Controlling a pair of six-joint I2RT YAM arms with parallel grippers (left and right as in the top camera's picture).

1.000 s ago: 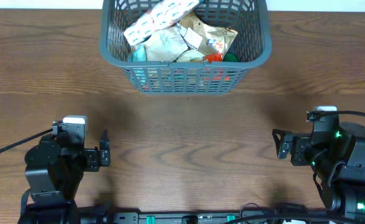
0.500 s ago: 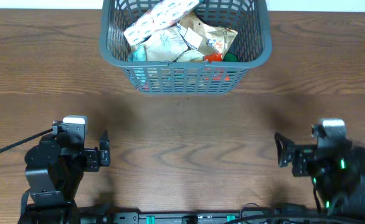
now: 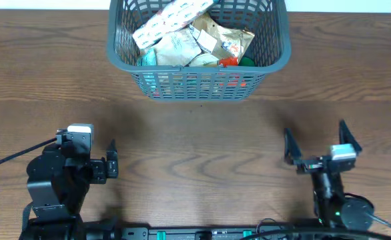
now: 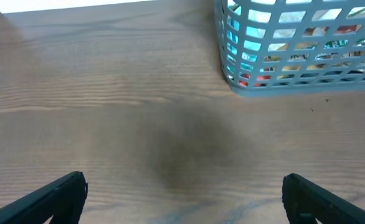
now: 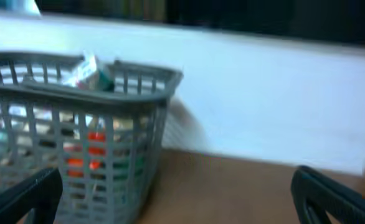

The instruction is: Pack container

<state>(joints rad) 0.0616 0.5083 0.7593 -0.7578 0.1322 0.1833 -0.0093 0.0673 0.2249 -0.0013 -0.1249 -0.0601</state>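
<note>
The container (image 3: 122, 57), a dark grey slotted basket, stands at the far middle of the table. It holds several packets, among them a long white printed packet (image 3: 172, 20) and a tan bag (image 3: 225, 37). It also shows in the left wrist view (image 4: 227, 68) and, blurred, in the right wrist view (image 5: 139, 93). My left gripper (image 3: 113, 160) is open and empty near the front left, with bare table between its fingers (image 4: 184, 186). My right gripper (image 3: 319, 141) is open and empty at the front right, pointing toward the basket (image 5: 176, 180).
Brown wooden table (image 3: 202, 133) lies between the grippers and the basket. A white wall (image 5: 263, 99) runs behind the table's far edge. Cables lie along the front edge beside the arm bases.
My right arm has turned and lifted, so its gripper now points toward the basket with its fingers spread wide. The left arm and the basket have not moved.
</note>
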